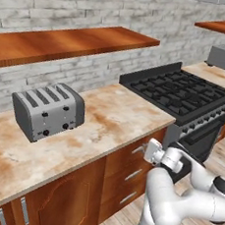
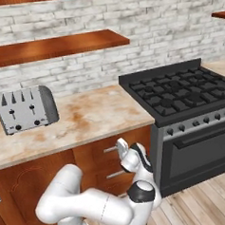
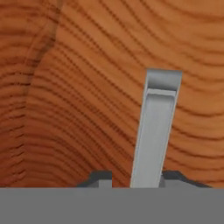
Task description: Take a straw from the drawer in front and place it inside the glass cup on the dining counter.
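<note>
The drawer (image 1: 125,155) is the top reddish-brown one under the marble worktop, and it stands closed. My gripper (image 1: 147,150) is pressed up to its slim silver bar handle (image 1: 139,149). From the right base view the gripper (image 2: 120,145) sits at the right end of that handle (image 2: 110,149). In the hand view the handle (image 3: 157,122) runs up across the wood front (image 3: 83,109) from between my gripper (image 3: 138,178) tips, which are open around it. The straw, the glass cup and the dining counter are out of view.
Two more drawers (image 1: 132,175) lie below the top one, with a cabinet door (image 1: 64,203) to their left. A black stove (image 2: 179,93) with its oven stands right beside the drawers. A silver toaster (image 1: 48,110) rests on the worktop (image 1: 113,119). Wood floor lies behind me.
</note>
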Controlling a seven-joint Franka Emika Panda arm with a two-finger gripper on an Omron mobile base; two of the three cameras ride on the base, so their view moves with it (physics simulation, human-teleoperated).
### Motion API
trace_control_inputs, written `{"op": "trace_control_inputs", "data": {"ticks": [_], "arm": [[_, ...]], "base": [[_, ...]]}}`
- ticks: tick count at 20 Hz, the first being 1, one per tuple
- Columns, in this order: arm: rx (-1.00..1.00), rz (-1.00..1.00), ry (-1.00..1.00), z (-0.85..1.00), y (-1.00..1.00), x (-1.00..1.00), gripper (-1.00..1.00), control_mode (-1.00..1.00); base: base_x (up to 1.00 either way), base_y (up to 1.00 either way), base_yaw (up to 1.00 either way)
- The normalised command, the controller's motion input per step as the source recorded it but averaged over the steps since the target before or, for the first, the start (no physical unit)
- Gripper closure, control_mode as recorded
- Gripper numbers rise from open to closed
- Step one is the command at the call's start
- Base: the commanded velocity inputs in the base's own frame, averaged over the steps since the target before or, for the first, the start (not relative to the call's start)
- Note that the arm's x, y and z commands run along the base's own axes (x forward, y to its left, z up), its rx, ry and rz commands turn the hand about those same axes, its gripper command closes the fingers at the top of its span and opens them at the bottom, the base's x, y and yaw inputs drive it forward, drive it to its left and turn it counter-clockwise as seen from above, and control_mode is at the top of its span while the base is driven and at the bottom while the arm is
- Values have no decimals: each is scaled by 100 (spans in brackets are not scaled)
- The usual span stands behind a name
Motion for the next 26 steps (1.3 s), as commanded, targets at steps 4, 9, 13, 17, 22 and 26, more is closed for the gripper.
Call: {"op": "trace_control_inputs", "data": {"ticks": [4, 9, 13, 17, 22, 26], "arm": [[6, -2, -24, 4, -4, -54, 100, -100], [13, 0, -29, 17, -29, -96, 100, -100], [12, -4, -17, 35, -53, -100, 100, -100], [11, -9, -1, 44, -70, -99, 100, -100], [6, -11, 5, 32, -71, -89, 100, -100], [-5, -19, 10, 18, -37, -39, -100, -100]], "base": [[0, 0, 0], [0, 0, 0], [0, 0, 0], [0, 0, 0], [0, 0, 0], [0, 0, 0]]}}
